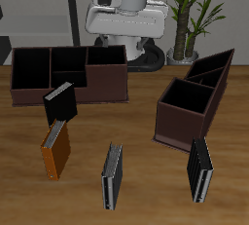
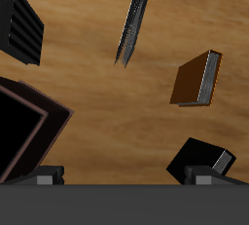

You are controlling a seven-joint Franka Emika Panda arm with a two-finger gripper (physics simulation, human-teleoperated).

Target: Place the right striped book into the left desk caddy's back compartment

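Nearest the table's front edge, the striped book (image 1: 112, 176) stands on its edge on the wood, well apart from the left caddy (image 1: 181, 127) and on its big square cell's side. A blacker book (image 1: 199, 170) with white stripes lies just in front of that caddy, close to its square cell. An orange book (image 1: 55, 151) rests farther from the caddy than the striped book does. Beyond it a small black book (image 1: 60, 102) stands tilted, about level with the caddy. The caddy sits diagonally, and its back compartment (image 1: 218, 65) is the narrow wedge at its far end. A long caddy (image 1: 68, 91) stands square-on, across the table from it. In the wrist view the gripper (image 2: 124, 177) is up above the table, its fingers (image 2: 45, 177) spread wide.
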